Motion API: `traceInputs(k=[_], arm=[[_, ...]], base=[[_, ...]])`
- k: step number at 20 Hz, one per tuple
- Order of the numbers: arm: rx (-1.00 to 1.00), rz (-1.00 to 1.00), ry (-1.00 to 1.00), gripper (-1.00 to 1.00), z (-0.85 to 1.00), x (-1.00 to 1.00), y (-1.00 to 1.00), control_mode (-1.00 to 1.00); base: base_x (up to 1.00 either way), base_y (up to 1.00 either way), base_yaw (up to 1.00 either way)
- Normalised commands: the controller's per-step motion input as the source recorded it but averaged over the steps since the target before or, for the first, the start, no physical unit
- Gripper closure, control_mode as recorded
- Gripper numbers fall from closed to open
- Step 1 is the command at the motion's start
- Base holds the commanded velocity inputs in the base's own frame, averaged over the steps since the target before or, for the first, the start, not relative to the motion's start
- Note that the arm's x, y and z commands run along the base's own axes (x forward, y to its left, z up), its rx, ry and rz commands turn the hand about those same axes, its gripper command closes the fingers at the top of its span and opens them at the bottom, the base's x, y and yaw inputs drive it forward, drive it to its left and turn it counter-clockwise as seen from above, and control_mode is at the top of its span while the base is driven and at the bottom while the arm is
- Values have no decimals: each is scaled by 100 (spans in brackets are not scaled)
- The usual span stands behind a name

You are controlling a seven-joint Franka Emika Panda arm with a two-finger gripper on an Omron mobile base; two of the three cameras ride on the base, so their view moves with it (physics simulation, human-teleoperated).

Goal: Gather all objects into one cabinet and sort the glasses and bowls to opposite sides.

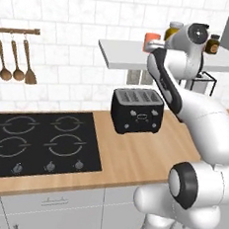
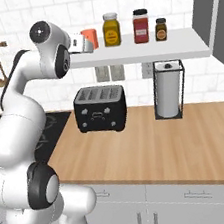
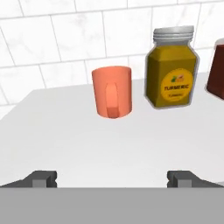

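Note:
A salmon-red glass stands upright near the left end of a thin white shelf; it also shows on the shelf in the base views. My gripper is open and level with the shelf, its two dark fingertips spread wide, a short way in front of the glass and not touching it. The hand reaches in from the shelf's front. A dark grey side panel of the cabinet rises at the far right. The bowls are out of view.
A yellow spice jar stands close to the right of the glass, with a red jar and a small dark jar further along. Below sit a black toaster, a paper-towel holder, the wooden counter and the cooktop.

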Motion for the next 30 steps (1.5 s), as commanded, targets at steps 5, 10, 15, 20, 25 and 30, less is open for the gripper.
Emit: traceInputs(k=[5,10,15,20,25,30], arm=[[0,0,2,-100,1,30,-1,-100],[0,0,3,-100,0,37,0,-100],[0,0,3,-100,0,47,0,-100],[0,0,2,-100,0,45,-2,-100],[0,0,0,-100,0,30,-11,-100],[0,0,0,-100,-12,18,-12,-100]], base=[[0,0,0],[0,0,0],[0,0,0],[0,0,0],[0,0,0],[0,0,0]])
